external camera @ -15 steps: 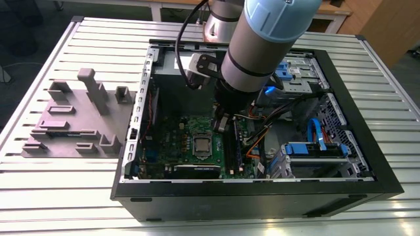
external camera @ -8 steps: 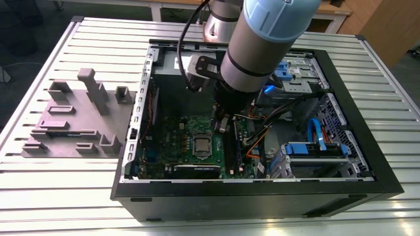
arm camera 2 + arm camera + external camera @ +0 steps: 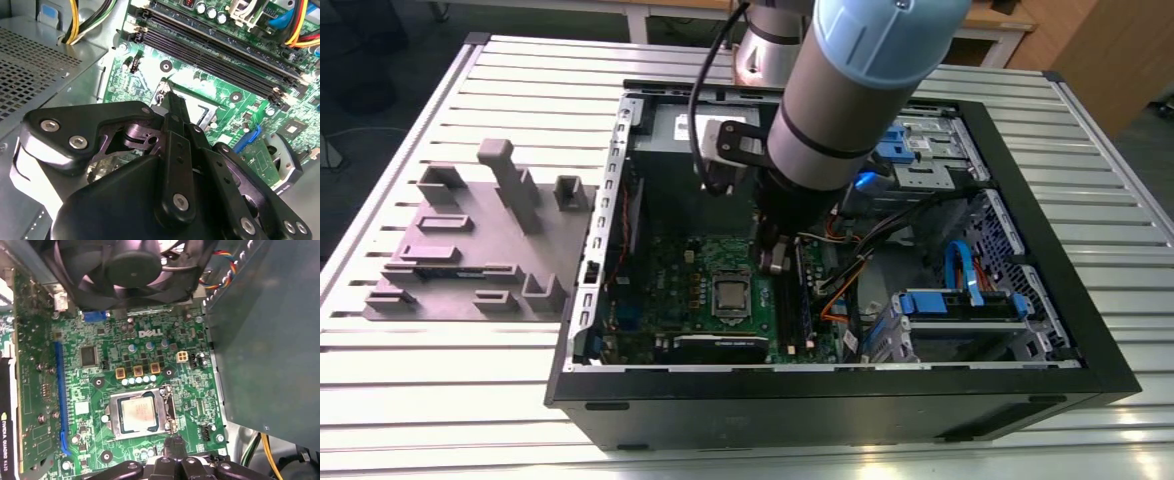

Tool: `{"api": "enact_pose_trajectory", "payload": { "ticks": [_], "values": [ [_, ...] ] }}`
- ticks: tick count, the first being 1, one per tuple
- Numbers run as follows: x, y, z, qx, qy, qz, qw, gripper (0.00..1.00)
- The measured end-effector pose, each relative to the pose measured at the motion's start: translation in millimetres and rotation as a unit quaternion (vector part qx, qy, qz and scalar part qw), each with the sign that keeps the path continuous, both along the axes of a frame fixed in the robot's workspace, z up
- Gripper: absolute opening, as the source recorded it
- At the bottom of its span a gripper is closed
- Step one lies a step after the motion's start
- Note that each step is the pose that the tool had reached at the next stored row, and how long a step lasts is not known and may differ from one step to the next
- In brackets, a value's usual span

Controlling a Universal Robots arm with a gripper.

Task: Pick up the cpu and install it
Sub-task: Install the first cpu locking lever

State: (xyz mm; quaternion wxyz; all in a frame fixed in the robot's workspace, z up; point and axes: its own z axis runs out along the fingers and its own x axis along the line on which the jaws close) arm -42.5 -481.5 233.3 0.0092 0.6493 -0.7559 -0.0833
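Claw [image 3: 172,447] hangs just above the motherboard [image 3: 150,355], fingers drawn together to a narrow tip, holding nothing. Just beyond the tip, the cpu [image 3: 138,413] lies flat in its socket frame [image 3: 114,415]. Judged: light, rigid, smooth metal lid, fragile underside; grip only by opposite thin edges. Further off, the case fan [image 3: 132,265].

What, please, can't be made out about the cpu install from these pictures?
- The cpu lies in its socket in the first wrist view; whether it is fully seated is too fine to tell.
- The gripper fingertips hide the socket in the second wrist view.
- In the exterior view the arm covers the case's rear.
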Motion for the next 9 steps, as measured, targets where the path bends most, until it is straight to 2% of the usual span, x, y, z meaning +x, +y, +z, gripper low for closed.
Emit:
{"api": "enact_pose_trajectory", "payload": {
  "ticks": [9],
  "values": [
    [-1.0,-4.1,-1.9,-0.0001,-0.002,0.018,0.99984,0.11]
  ]
}}
